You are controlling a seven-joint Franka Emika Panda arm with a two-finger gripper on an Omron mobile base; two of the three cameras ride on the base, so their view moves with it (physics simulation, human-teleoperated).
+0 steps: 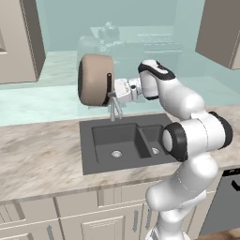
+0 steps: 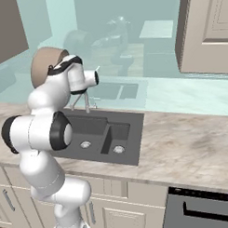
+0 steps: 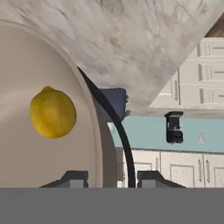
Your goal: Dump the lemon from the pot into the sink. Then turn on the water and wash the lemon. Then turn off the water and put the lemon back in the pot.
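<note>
marble surface (image 1: 42, 154) with sink (image 1: 123, 140) at frame centre. end effector (image 3: 107, 177) clamped on pot (image 1: 95, 79) rim, pot tipped on its side above the sink, upper centre-left. lemon (image 3: 53, 112) sits inside the pot.

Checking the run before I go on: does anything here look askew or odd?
The pot is tipped on its side above the sink, held by its rim in the jaws, yet the lemon sits inside, not fallen out.
</note>
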